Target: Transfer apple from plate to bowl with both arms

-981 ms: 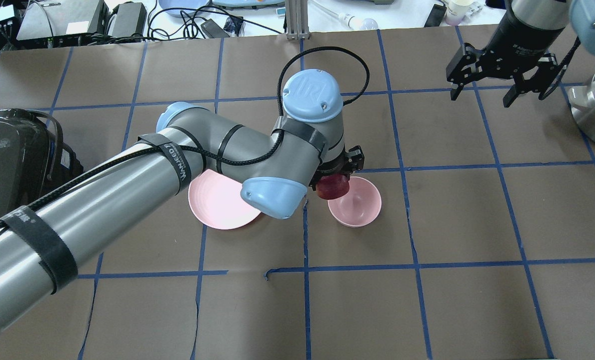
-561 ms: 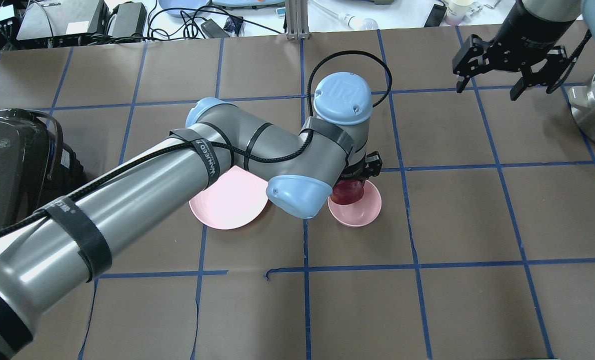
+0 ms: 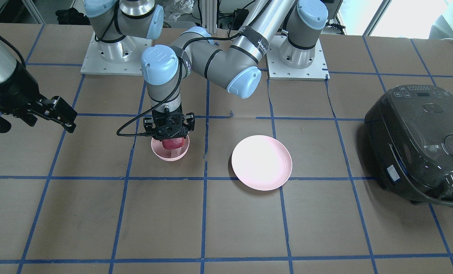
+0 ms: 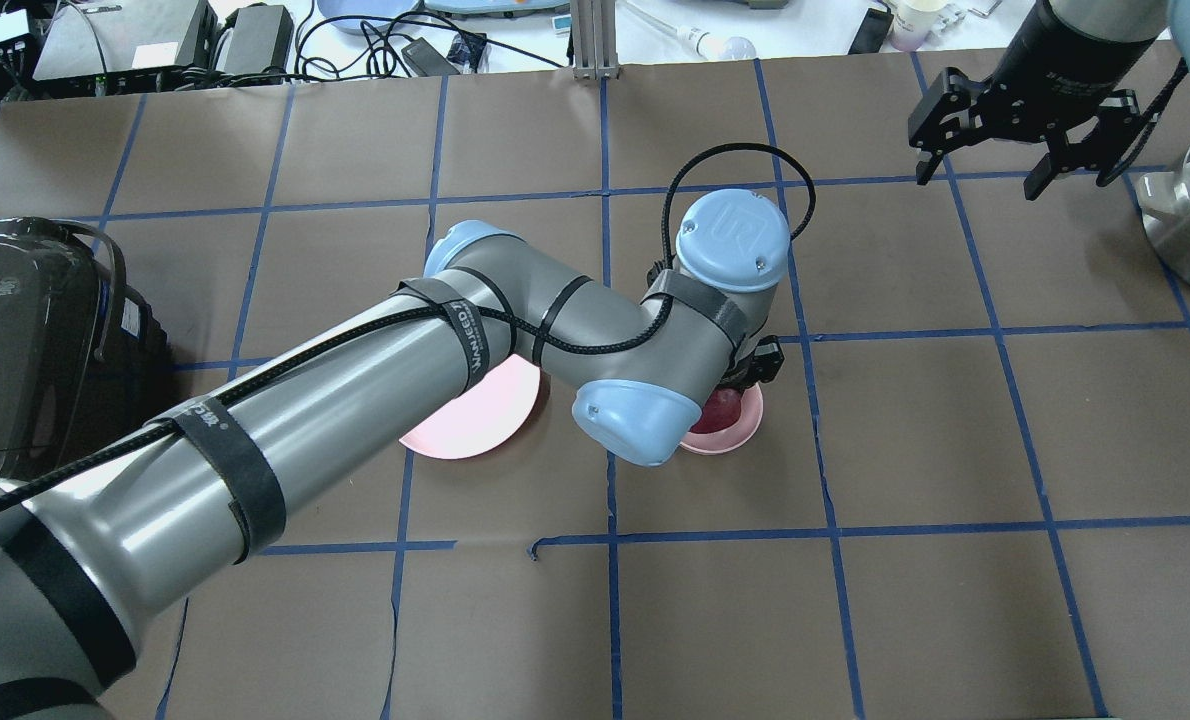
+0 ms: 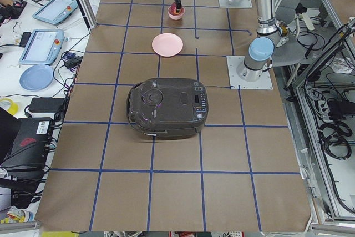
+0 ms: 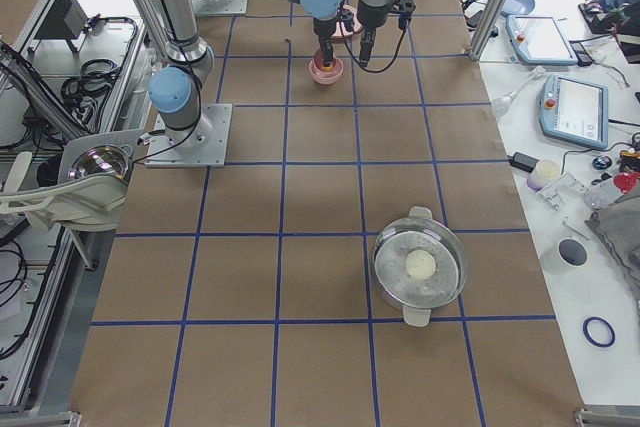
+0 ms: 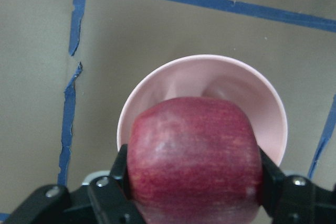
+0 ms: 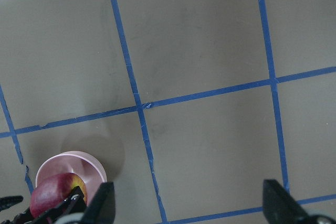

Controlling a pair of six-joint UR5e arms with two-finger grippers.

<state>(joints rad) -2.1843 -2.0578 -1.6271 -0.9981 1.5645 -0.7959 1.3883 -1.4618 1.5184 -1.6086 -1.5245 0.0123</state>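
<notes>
Left gripper, clamping the apple, has shifted over the bowl. Right gripper hangs spread. Joint cap reads UR.

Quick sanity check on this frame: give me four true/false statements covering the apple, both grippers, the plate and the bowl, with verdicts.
1. The small dark red apple is clamped in the left gripper. True.
2. The apple lies on the wide, shallow pale pink plate. False: the plate is bare, and the apple is held over the small deep pale pink bowl.
3. The right gripper is shut on something. False: it is open and empty, well away from the bowl.
4. The dark grey rice cooker sits on the far side of the plate from the bowl. True.
</notes>
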